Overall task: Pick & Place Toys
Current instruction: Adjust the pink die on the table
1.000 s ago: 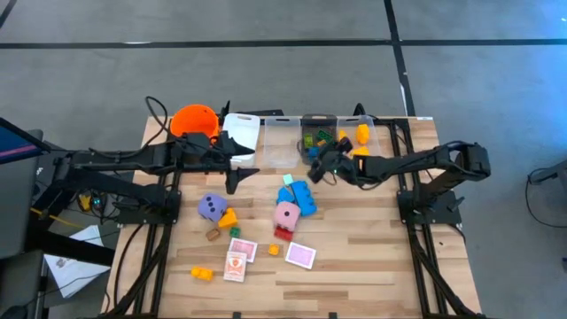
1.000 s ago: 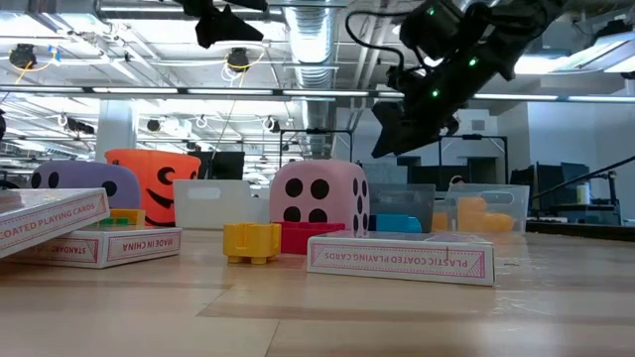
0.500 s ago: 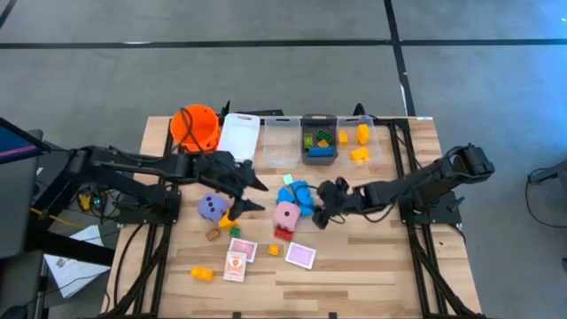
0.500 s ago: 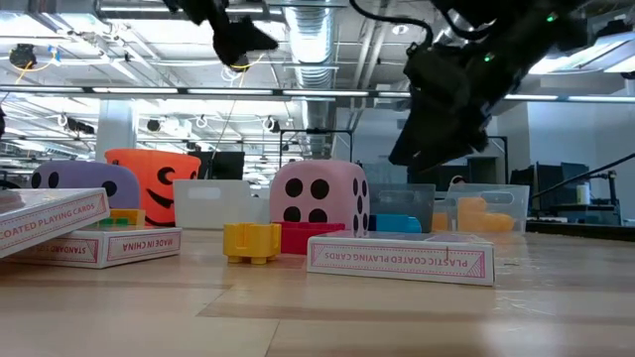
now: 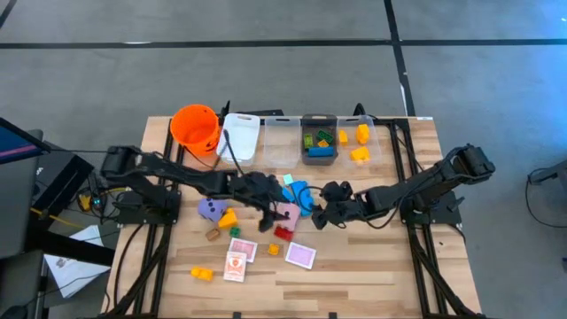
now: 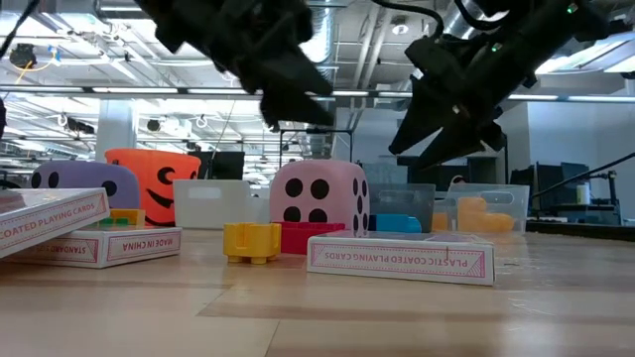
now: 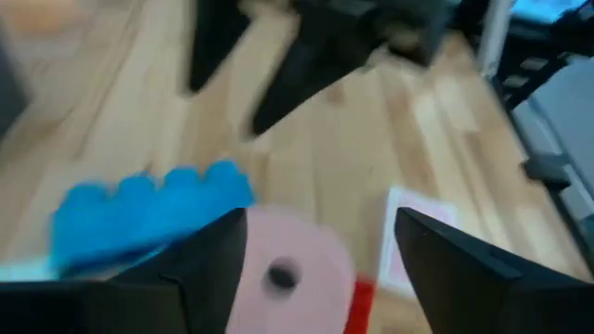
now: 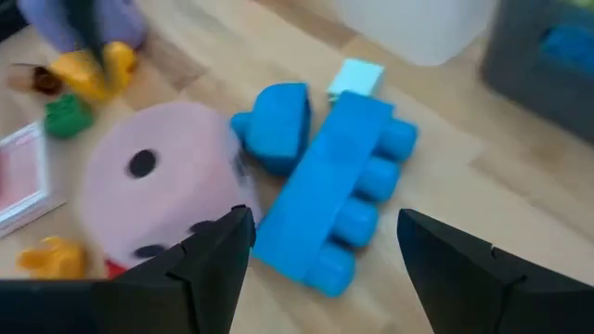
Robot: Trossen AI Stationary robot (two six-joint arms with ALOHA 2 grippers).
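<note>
Care is needed: the open left claw [image 7: 316,269] should be centred over the pink die [image 7: 288,274], the open right claw [image 8: 325,269] over the long blue brick [image 8: 348,199], without collision.

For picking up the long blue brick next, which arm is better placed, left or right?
Probably the right. The right claw is open directly over the long blue brick. The left claw, also open, frames the pink die instead.
</note>
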